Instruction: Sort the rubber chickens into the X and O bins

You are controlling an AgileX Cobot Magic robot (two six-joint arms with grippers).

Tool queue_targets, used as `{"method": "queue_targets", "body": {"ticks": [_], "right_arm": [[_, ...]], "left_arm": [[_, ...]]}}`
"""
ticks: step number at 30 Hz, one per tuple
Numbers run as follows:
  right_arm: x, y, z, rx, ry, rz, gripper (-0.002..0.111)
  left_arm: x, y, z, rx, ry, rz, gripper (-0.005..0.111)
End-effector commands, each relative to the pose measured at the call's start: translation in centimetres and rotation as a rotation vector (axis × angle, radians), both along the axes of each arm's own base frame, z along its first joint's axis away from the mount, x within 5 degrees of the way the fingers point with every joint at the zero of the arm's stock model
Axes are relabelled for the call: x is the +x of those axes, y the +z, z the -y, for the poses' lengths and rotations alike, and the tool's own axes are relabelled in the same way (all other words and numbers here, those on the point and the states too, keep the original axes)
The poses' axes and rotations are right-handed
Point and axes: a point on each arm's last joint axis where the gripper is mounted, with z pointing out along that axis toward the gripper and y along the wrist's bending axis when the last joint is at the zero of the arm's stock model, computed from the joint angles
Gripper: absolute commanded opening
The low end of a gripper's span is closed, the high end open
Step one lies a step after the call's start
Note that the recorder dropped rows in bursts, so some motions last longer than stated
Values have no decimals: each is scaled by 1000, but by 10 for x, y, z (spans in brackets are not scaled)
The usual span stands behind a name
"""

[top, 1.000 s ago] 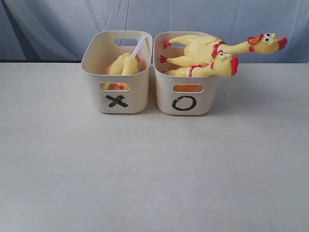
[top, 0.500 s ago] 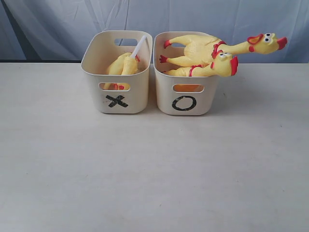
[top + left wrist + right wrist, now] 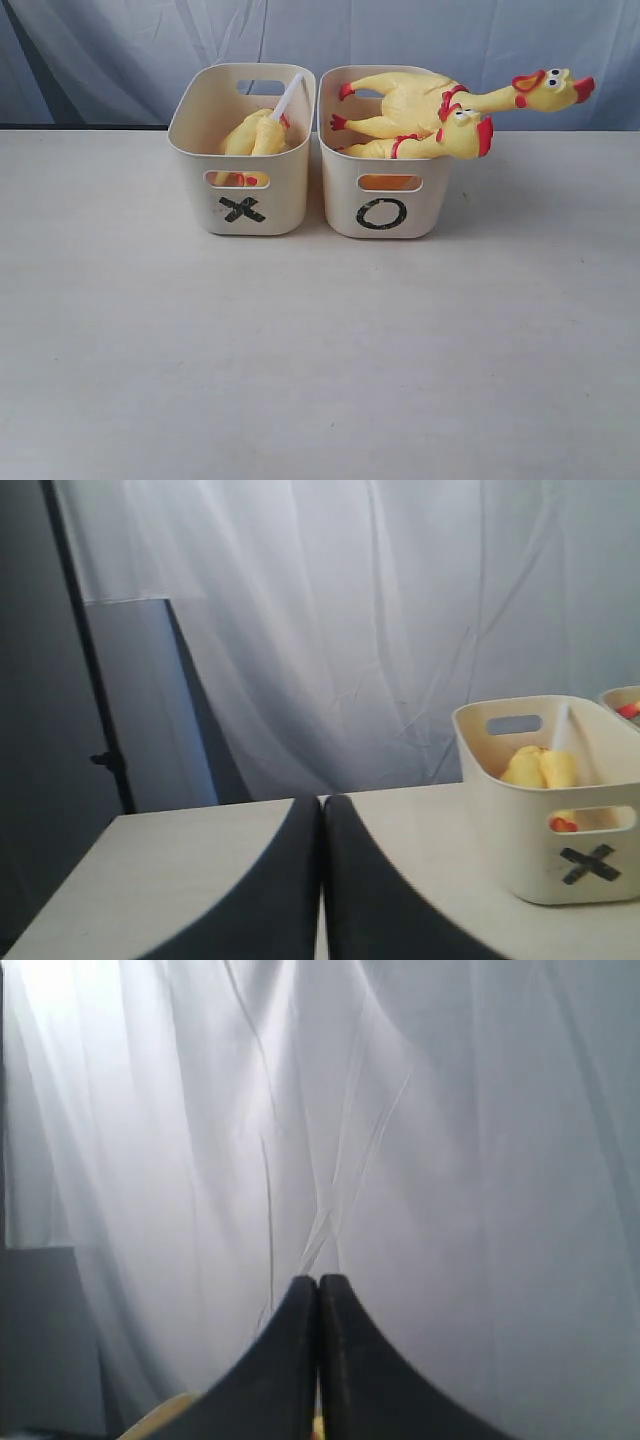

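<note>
Two cream bins stand side by side at the back of the table. The X bin (image 3: 242, 195) on the left holds yellow rubber chickens (image 3: 255, 135) with a white tube (image 3: 288, 97) sticking up. In the O bin (image 3: 385, 205) lie two chickens, the upper one (image 3: 430, 100) with its head out past the right rim, the lower one (image 3: 440, 140) resting on the rim. Neither gripper shows in the exterior view. My left gripper (image 3: 322, 805) is shut and empty, well off from the X bin (image 3: 520, 825). My right gripper (image 3: 318, 1285) is shut, facing the curtain.
A white curtain (image 3: 420, 35) hangs behind the table (image 3: 320, 350). A dark panel (image 3: 40, 730) stands at the table's edge in the left wrist view. A cream edge (image 3: 165, 1412) and a yellow speck show low beside the right fingers.
</note>
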Motion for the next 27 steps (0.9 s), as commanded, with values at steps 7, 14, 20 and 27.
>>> {"method": "queue_targets", "body": {"ticks": [7, 14, 20, 27], "right_arm": [[-76, 0, 17, 72, -146, 277, -1], [-77, 2, 16, 74, -157, 299, -1], [-77, 1, 16, 74, -157, 298, -1], [-77, 1, 16, 74, -157, 298, -1]], "left_arm": [[-1, -2, -2, 1, 131, 3, 0], [-1, -2, -2, -3, 147, 3, 0], [-1, -2, -2, 1, 149, 3, 0], [-1, -2, -3, 3, 150, 3, 0]]}}
